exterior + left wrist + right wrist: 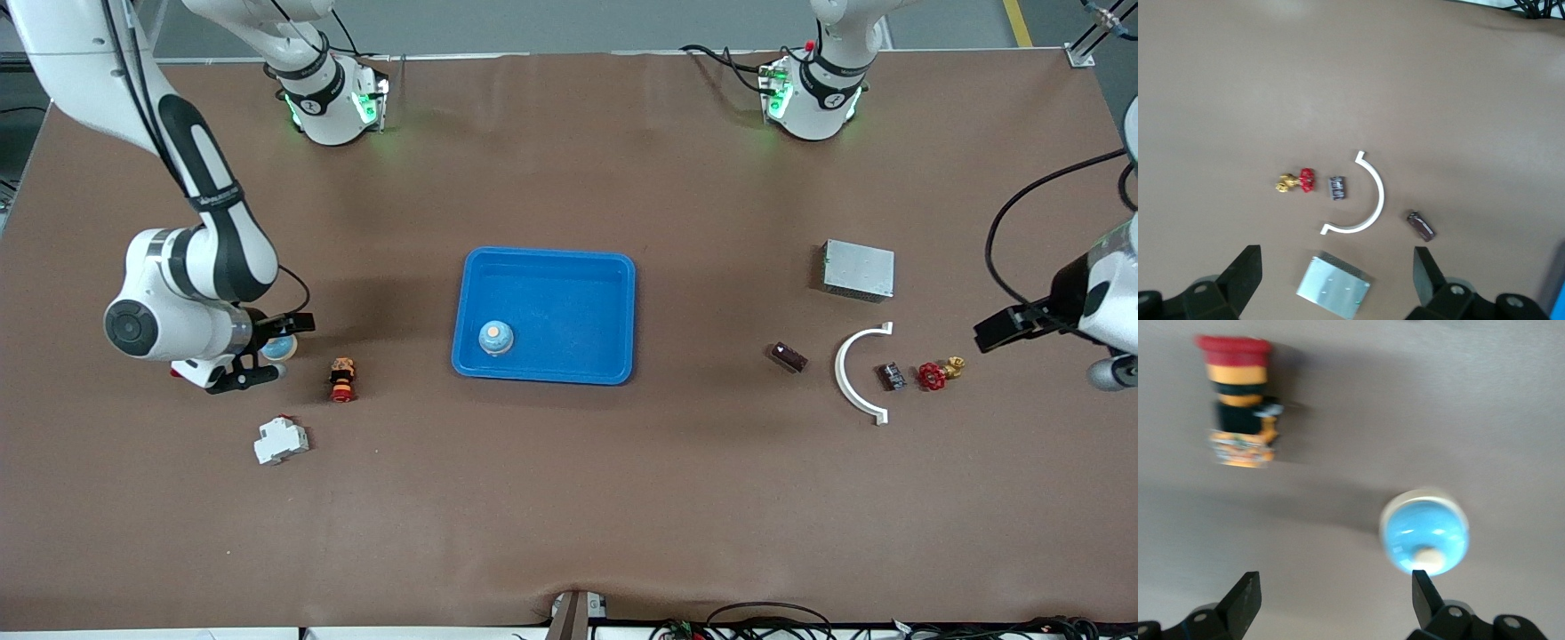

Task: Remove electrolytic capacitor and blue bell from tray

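Note:
A light-blue bell stands on the table toward the right arm's end; it also shows in the right wrist view. My right gripper is open low over it, and one fingertip is at the bell's edge. A second blue bell sits in the blue tray. The capacitor, a small dark brown cylinder, lies on the table toward the left arm's end and shows in the left wrist view. My left gripper is open and empty, up in the air.
A red-and-yellow push button lies beside the bell, with a white breaker nearer the camera. Near the capacitor are a white curved bracket, a dark small part, a red valve and a metal box.

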You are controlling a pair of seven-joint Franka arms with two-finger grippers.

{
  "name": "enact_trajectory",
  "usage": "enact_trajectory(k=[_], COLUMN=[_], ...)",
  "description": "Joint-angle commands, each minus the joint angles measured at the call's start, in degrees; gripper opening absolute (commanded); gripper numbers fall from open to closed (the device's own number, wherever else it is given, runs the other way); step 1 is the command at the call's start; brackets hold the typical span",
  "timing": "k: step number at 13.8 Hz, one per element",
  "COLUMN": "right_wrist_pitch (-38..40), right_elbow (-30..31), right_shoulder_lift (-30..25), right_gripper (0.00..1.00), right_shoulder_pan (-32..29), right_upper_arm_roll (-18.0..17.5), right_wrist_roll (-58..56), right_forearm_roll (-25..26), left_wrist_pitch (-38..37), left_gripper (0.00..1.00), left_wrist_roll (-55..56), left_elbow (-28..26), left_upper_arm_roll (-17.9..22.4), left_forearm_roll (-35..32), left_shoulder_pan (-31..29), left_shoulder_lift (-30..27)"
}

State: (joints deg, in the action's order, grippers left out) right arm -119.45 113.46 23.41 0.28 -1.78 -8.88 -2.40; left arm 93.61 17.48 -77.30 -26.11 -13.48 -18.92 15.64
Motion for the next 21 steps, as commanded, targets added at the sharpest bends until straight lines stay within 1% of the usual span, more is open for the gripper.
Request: enact_trajectory(k=[1,2,3,4,5,6,8,10,11,13,16,21], right_wrist_pitch=[1.4,1.4,1.3,1.4,1.4,1.4,1.4,1.4,1.3,0.8,0.3,-6.5], right_elbow=[0.8,0.8,0.7,0.0,-0.7,-1.9,-4.3,-7.4,-8.8,-11.8,-16.2,-16.9], right_shoulder_lift=[-3.5,-3.7,-3.9,-4.0,-4.0,-3.9,-3.6,-3.2,-2.8,-0.2,3.1,6.3], right_gripper=[1.0,1.0,1.0,1.0,1.0,1.0,1.0,1.0,1.0,1.0,1.0,1.0], right_shoulder_pan=[4.3,5.8,7.7,9.8,12.0,14.5,17.9,20.9,22.0,24.5,27.0,29.2], right_upper_arm_roll=[0.2,0.2,0.2,0.2,0.2,0.2,0.2,0.2,0.2,0.2,0.3,0.3], right_wrist_roll=[8.3,12.1,16.1,20.7,25.1,29.6,37.2,41.3,41.8,42.9,44.7,44.7], right_forearm_roll=[-1.2,-1.2,-1.2,-1.2,-1.2,-1.2,-1.2,-1.2,-1.2,-1.3,-3.8,-3.9], left_wrist_pitch=[-1.9,-3.0,-4.0,-4.3,-4.3,-4.4,-4.8,-5.5,-5.6,-6.2,-6.1,-6.2], left_gripper=[1.0,1.0,1.0,1.0,1.0,1.0,1.0,1.0,1.0,1.0,1.0,1.0], left_wrist_roll=[-6.3,-9.3,-9.7,-10.2,-10.4,-10.4,-10.3,-10.3,-10.3,-10.3,-10.3,-10.3], left_elbow=[-2.9,-3.5,-4.1,-5.8,-7.6,-9.2,-10.7,-10.6,-10.6,-10.5,-10.4,-10.4], left_upper_arm_roll=[11.3,15.2,18.6,22.2,24.9,25.6,25.3,25.1,25.0,24.9,23.6,23.4], left_forearm_roll=[4.7,5.5,6.7,8.5,9.6,10.0,10.1,10.1,10.2,10.2,11.5,11.5], left_shoulder_pan=[8.0,11.0,14.0,16.5,18.6,19.4,19.4,19.4,19.4,19.5,19.5,19.5], left_shoulder_lift=[-6.8,-8.2,-9.8,-11.8,-13.9,-15.5,-18.0,-18.3,-18.7,-19.2,-19.1,-19.1])
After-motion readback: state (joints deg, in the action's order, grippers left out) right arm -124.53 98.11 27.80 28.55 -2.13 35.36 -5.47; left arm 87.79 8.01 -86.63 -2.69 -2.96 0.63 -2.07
